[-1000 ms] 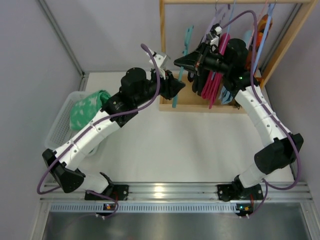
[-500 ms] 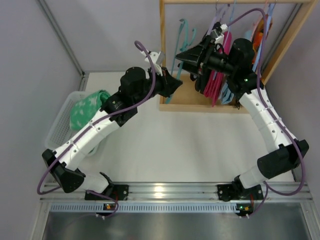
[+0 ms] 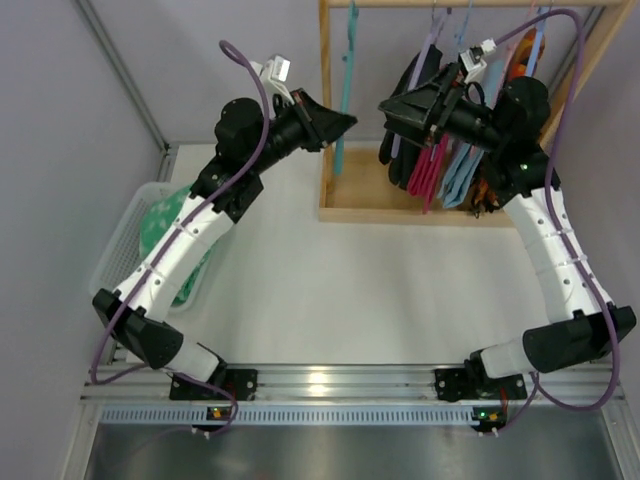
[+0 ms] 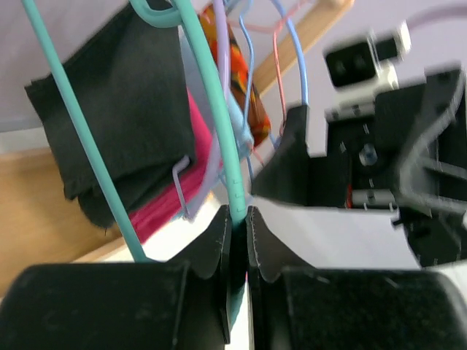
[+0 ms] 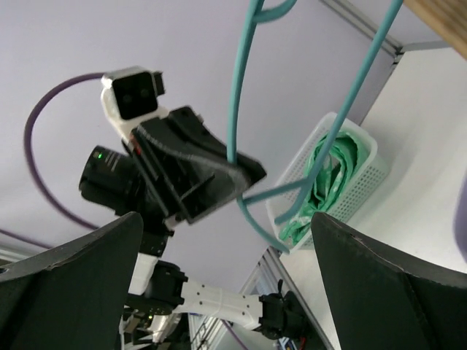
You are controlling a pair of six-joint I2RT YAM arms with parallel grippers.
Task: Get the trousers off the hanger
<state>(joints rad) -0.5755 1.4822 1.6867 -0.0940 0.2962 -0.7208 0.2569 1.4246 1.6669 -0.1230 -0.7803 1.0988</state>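
Hanger (image 4: 228,157) pinched in left jaws, right jaws spread

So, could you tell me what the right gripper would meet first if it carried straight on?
Most likely the bare teal hanger, clamped in the left gripper's jaws, though depth is hard to judge.

The bare hanger (image 3: 345,90) is teal. On the pale wooden rack (image 3: 324,60) hang black trousers (image 4: 124,109), magenta pink trousers (image 3: 428,175), light blue trousers (image 3: 460,172) and orange trousers (image 4: 235,80) mottled with darker red and yellow. Mint-green trousers (image 3: 165,220) with a pale speckled pattern lie in the white mesh basket (image 3: 112,255). Both arms (image 3: 555,240) are white with black joints, their cables (image 3: 257,100) purple
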